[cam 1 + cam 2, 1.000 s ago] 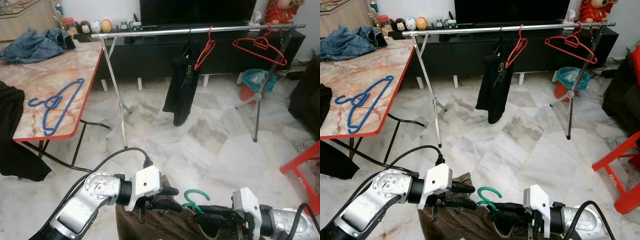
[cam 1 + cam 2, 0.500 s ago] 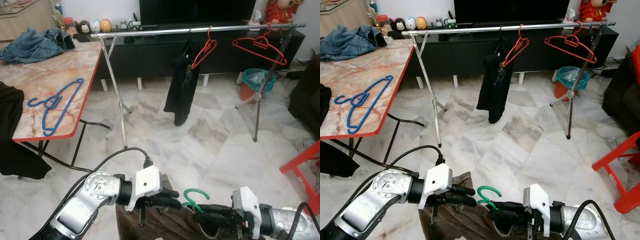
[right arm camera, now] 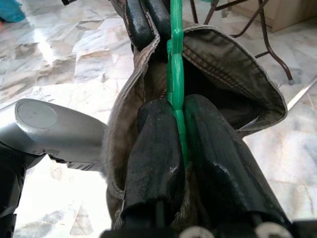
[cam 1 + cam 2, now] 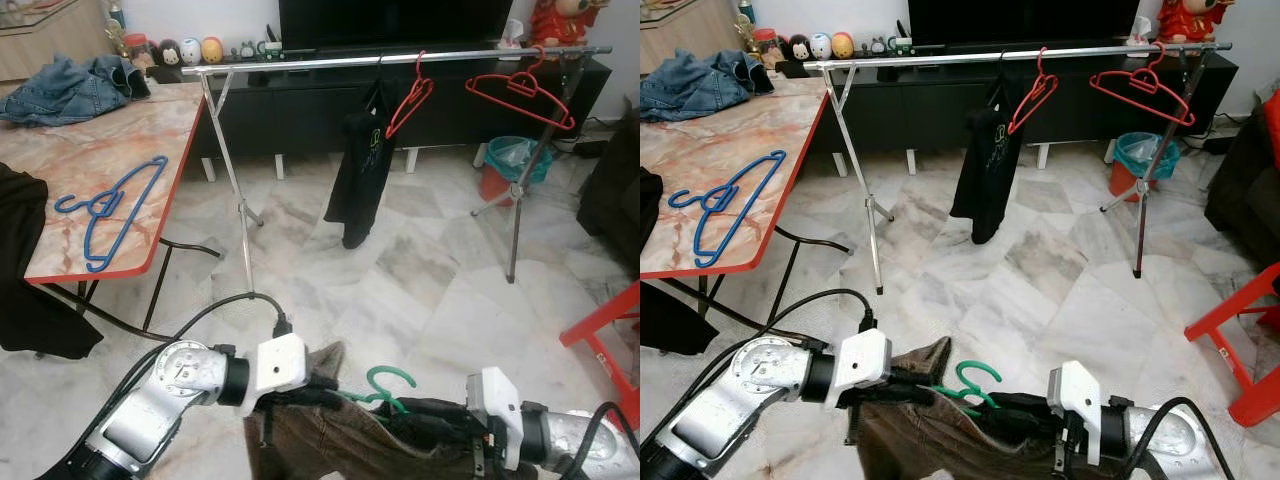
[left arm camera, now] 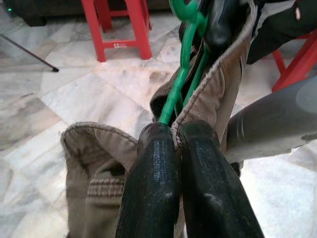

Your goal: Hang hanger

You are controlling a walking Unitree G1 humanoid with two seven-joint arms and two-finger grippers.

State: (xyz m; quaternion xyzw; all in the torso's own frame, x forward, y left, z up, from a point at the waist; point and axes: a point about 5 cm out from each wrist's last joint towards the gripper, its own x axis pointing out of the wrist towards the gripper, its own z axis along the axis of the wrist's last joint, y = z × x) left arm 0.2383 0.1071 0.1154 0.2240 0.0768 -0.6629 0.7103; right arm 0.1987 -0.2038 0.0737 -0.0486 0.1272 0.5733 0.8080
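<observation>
Left wrist view is showing the left end effector [image 5: 176,134] pinching tight on the green hanger [image 5: 179,84] and the brown garment [image 5: 213,99] draped over it. Opposite, the right end effector [image 3: 179,106] is clamping the same hanger's arm. Both are holding it low over the marble floor [image 4: 400,290], well short of the clothes rail [image 4: 400,58].

Blue hanger [image 4: 105,210] on table [image 4: 140,135]
</observation>
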